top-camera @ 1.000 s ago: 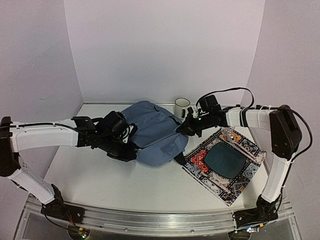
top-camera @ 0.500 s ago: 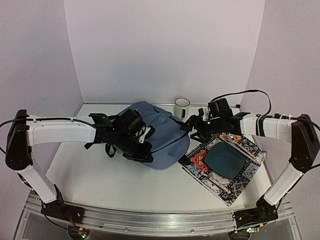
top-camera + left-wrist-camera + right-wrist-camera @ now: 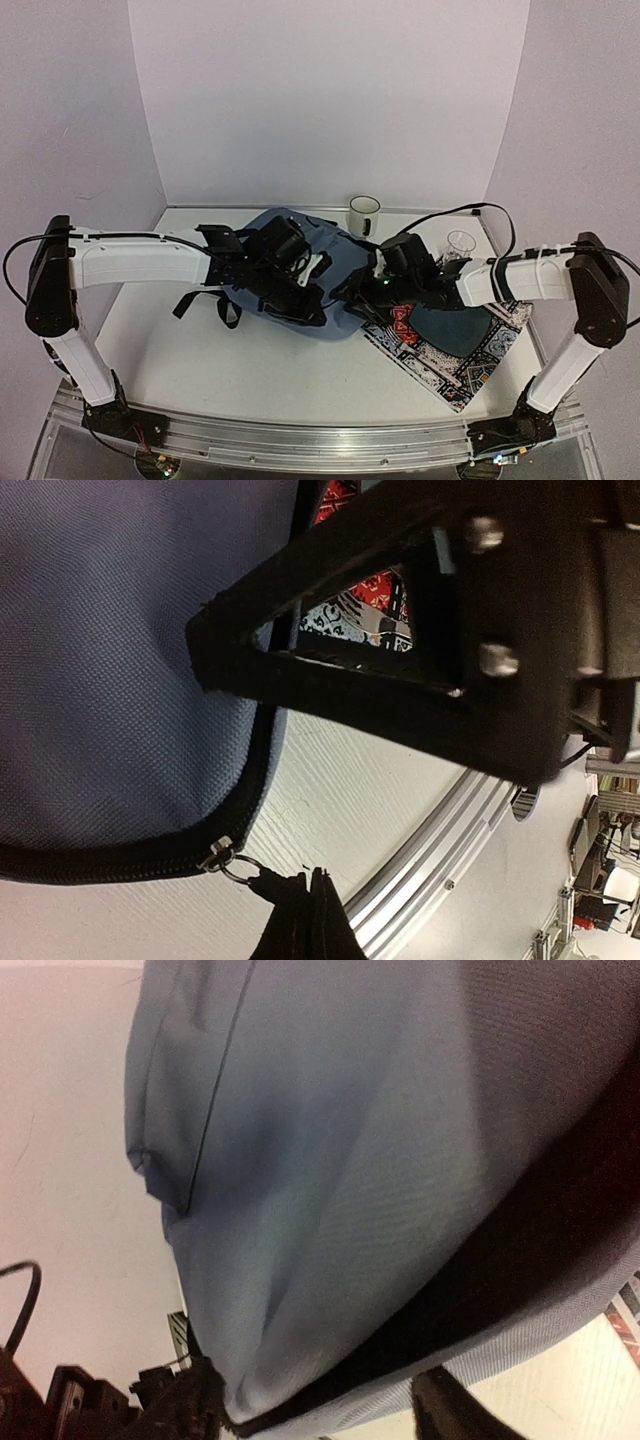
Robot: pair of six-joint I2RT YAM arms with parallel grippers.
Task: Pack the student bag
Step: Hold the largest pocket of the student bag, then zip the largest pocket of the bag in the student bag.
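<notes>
The right gripper (image 3: 320, 1415) had swung in from by the mug (image 3: 364, 214), fingers apart astride the open lip of the student bag (image 3: 345, 250) mid-table. The left gripper (image 3: 310, 922) stayed clamped on its zipper pull (image 3: 228, 860). Spreading the mouth seemed next.

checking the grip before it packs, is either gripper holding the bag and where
Yes, the left one, at the zipper pull. The left gripper is shut against the student bag; the right gripper stands open astride its dark-lined rim.

Student bag (image 3: 100, 630): matt woven cloth w/ metal zip pull (image 3: 222, 858); table (image 3: 330, 800) matt, lightly textured.
</notes>
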